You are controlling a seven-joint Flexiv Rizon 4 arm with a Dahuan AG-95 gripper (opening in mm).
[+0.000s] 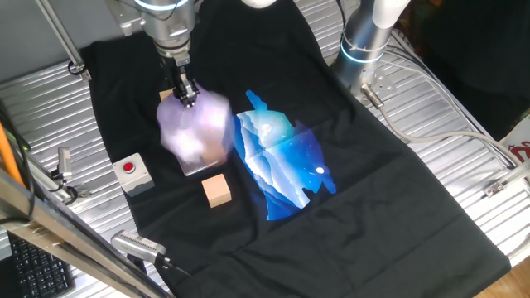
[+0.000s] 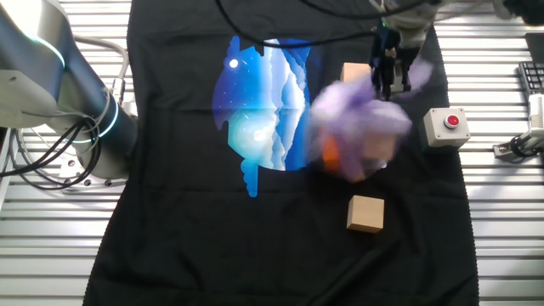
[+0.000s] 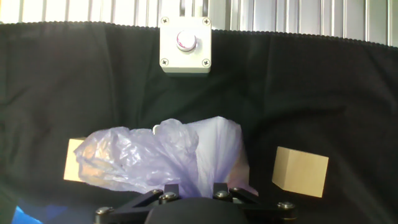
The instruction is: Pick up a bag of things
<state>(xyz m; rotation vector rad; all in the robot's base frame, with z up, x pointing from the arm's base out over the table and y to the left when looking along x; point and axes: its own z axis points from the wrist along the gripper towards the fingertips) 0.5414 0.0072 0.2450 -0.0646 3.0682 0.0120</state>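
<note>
The bag of things (image 1: 197, 126) is a pale purple wrinkly plastic bag, blurred in both fixed views (image 2: 361, 127). It hangs from my gripper (image 1: 187, 98), which is shut on its gathered top. In the hand view the bag (image 3: 161, 158) bunches up right in front of my gripper (image 3: 194, 186), with plastic pinched between the two fingers. A tan block (image 3: 73, 168) shows behind the bag's left edge; whether it is inside the bag I cannot tell.
A bare tan wooden cube (image 1: 218, 190) lies on the black cloth (image 1: 389, 215) near the bag, also in the hand view (image 3: 300, 171). A grey box with a red button (image 1: 132, 172) sits at the cloth's edge. The blue-and-white print (image 1: 281, 157) lies beside the bag.
</note>
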